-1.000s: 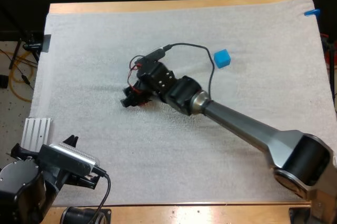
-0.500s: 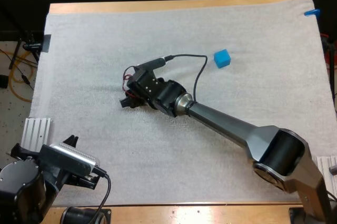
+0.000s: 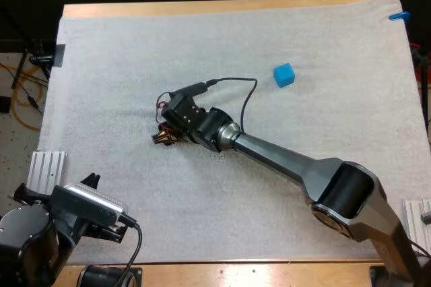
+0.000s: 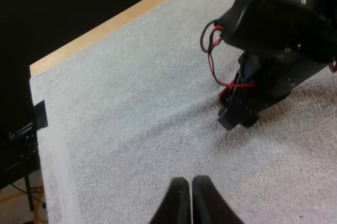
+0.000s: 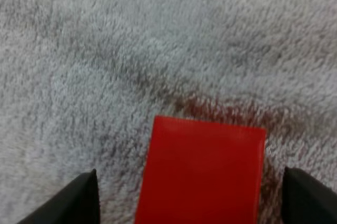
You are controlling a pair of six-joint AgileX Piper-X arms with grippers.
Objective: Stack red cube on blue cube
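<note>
From above, the blue cube [image 3: 283, 75] sits on the white mat [image 3: 121, 51] just where it sat 1 second ago. The right gripper [image 3: 163, 137] is low on the mat, well apart from the blue cube, to its left and nearer the camera. Since the earlier frame it has slid a little farther from the blue cube, and the right arm [image 3: 283, 162] now runs at a flatter slant, its elbow drawn inward. The left arm [image 3: 40, 233] is at the mat's near left corner, far from the blue cube, and has not shifted. In the left wrist view, the left gripper [image 4: 185, 181] hangs over bare mat with its 2 fingers pressed together on nothing. The other arm's gripper [image 4: 238, 114] stands farther off with its tips down at the mat (red wires loop beside it). In the right wrist view, the red cube [image 5: 205, 166] lies flat on the mat directly between the right gripper's [image 5: 189, 174] 2 fingers [image 5: 79, 200]. They stand wide apart, with mat showing between each one and the cube, so nothing is gripped.
</note>
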